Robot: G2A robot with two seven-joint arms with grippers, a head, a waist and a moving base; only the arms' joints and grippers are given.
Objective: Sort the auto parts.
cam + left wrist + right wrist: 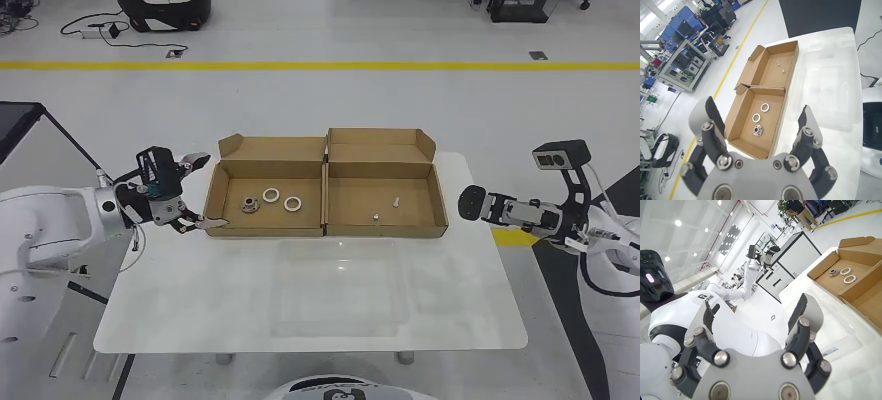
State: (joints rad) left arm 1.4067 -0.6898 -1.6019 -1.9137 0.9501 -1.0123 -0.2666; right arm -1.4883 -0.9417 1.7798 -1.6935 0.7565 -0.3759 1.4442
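Two open cardboard boxes stand side by side at the table's far middle. The left box (268,230) holds a metal flange hub (247,206) (757,130) (834,273) and two flat rings (271,195) (293,204). In the right box (385,231) lie two small bolts (396,201) (376,216) (778,62). My left gripper (200,192) (757,103) hangs open and empty just off the left box's outer end. Above the table's right edge, my right gripper (466,203) (755,301) is open with nothing in it.
A clear plastic tray (340,295) lies on the white table (200,310) in front of the boxes. Both boxes have raised flaps on their far sides. A grey cabinet (15,125) stands off the table's left side.
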